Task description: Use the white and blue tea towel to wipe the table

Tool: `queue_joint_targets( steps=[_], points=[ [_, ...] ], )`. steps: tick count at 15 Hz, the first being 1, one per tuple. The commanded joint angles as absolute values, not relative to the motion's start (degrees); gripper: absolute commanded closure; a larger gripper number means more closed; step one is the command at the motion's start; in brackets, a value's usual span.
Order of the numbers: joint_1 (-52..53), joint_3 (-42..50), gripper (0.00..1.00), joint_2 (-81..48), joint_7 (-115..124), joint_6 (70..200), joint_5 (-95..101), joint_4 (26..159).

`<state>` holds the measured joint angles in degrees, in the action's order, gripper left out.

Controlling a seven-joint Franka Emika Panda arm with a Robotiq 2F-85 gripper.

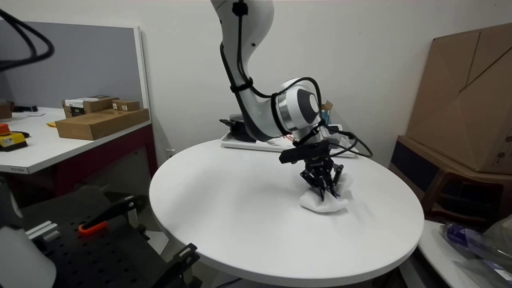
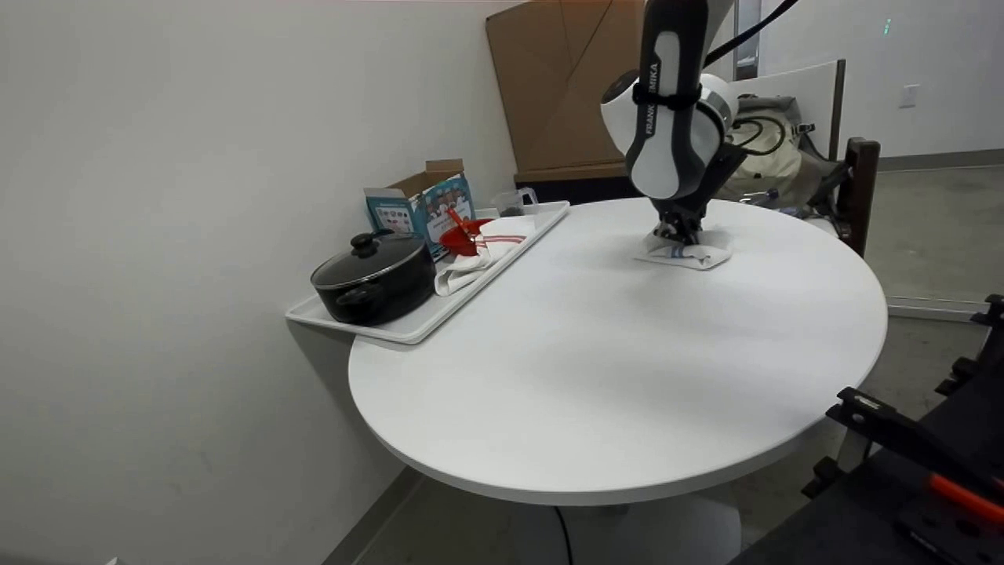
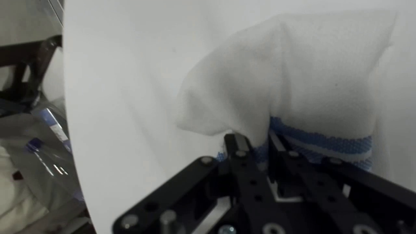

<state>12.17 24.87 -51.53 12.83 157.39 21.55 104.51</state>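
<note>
On the round white table [image 1: 240, 240], the towel [image 3: 328, 68] is lying off-centre, on the half nearer the big carton [image 1: 460, 100]. The gripper [image 3: 256, 142] is holding it from above — the fingers [image 3: 243, 165] are standing close together, pinching a fold of it between their tips. In the wrist view, the white part is fanning out beyond the tips in soft creases, and the blue stripes are crossing right at the fingers, showing on both sides of them and in the narrow gap. In both exterior views, the towel's lower folds are resting on the table. The arm [image 1: 260, 116] is hanging over it from above.

By the wall [image 2: 157, 235], a white tray [image 2: 436, 317] is sitting at the table's edge, one end jutting out past it. It is bearing a lidded black pot [image 2: 384, 286], a blue box [image 2: 443, 208] with its flaps standing open, a clear cup [image 2: 511, 202] with a handle, and a white cloth [image 2: 463, 276] with red stripes. A red utensil [image 2: 457, 243] is lying just beside that cloth — whether it is resting on it, the view is not making plain.

Farther off, a white desk [image 1: 40, 150] is holding brown boxes [image 1: 104, 122] and a red-topped yellow button [image 1: 11, 140]. Behind the arm, a beige bag [image 2: 765, 157] is sitting near a brown wooden frame [image 2: 859, 188], and clear plastic [image 1: 480, 248] is lying past the table's rim.
</note>
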Motion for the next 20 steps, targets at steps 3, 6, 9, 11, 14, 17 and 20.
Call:
queue_joint_targets(
  steps=[3, 6, 9, 11, 14, 17, 20],
  points=[
    [11.6, 27.1, 0.96, -49.2, 13.3, 156.5, 22.3, 110.7],
    [12.3, 24.6, 0.96, -45.7, 11.7, 156.6, 22.3, 116.2],
    [12.8, 20.4, 0.96, -41.0, 9.6, 157.0, 22.5, 122.5],
    [13.4, 16.7, 0.96, -37.9, 8.8, 157.8, 22.3, 126.7],
    [13.9, 10.0, 0.96, -34.4, 8.0, 158.3, 21.2, 131.3],
    [15.2, 4.5, 0.96, -33.3, 7.9, 158.9, 20.9, 133.6],
    [17.1, 1.5, 0.96, -35.7, 9.1, 158.0, 20.0, 130.2]
  ],
)
